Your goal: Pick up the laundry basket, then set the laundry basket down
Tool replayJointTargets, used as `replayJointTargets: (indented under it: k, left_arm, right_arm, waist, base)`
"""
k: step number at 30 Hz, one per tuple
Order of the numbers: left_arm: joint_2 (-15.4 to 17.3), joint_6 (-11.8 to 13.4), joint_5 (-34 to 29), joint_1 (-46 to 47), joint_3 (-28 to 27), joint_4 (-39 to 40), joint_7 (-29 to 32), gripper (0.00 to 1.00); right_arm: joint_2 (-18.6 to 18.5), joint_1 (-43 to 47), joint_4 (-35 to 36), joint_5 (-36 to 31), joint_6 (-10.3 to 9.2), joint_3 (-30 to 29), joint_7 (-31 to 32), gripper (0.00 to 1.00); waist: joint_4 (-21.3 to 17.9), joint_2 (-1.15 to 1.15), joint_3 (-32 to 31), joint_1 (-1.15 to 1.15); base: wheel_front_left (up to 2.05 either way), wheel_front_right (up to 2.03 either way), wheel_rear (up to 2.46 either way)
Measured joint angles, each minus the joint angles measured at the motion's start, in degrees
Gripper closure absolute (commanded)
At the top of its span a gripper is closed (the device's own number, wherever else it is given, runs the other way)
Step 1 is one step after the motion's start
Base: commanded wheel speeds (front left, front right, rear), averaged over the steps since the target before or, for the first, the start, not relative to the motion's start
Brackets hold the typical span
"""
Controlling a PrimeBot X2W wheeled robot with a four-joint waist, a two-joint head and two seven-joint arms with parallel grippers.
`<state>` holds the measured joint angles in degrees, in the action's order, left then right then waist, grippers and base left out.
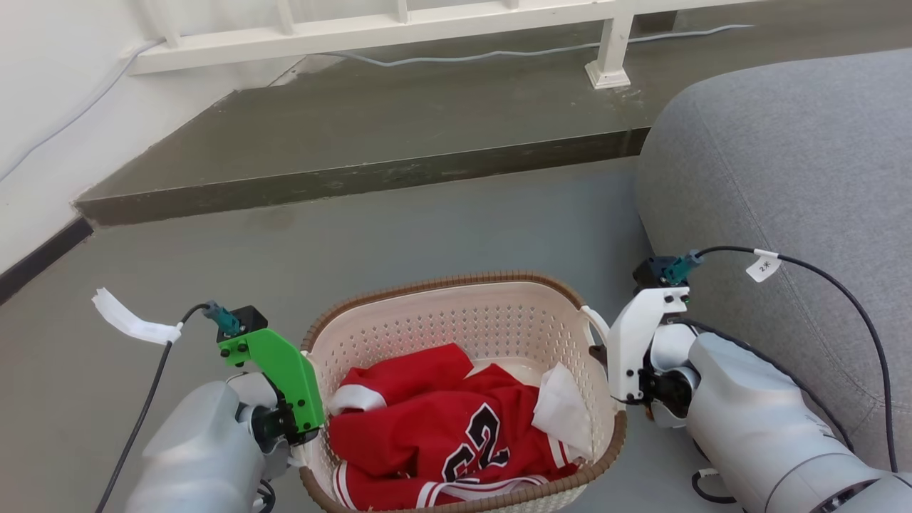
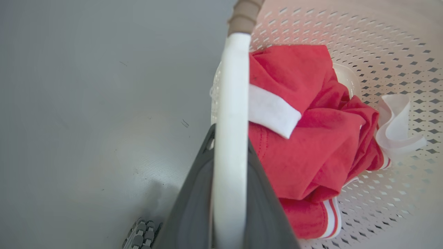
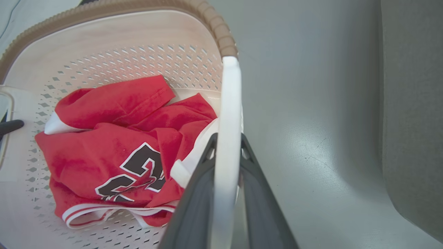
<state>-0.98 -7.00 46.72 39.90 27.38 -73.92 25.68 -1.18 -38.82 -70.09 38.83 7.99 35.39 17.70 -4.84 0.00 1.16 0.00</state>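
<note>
Left gripper (image 2: 230,135) & right gripper (image 3: 226,141) each clamp a white handle (image 2: 232,86) of laundry basket (image 1: 456,313) w/ red jersey (image 1: 427,420); poss. off floor (image 1: 427,228).

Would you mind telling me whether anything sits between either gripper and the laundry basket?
Nothing visible does. The left gripper has its jaws closed on the left handle of the laundry basket, and the right gripper on the right handle. The red jersey lies inside the basket.
</note>
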Motion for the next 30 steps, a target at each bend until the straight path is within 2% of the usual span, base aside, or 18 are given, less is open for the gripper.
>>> replayJointTargets:
  k: [30]
  left_arm:
    - [-0.02, 0.01, 0.56, -0.05, 0.19, -0.10, -0.10, 1.00]
  right_arm:
    - [-0.38, 0.32, 0.25, 1.98, 0.00, 0.85, 0.05, 1.00]
  waist:
    - [0.19, 0.00, -0.25, 0.00]
  base:
    - [0.00, 0.00, 0.00]
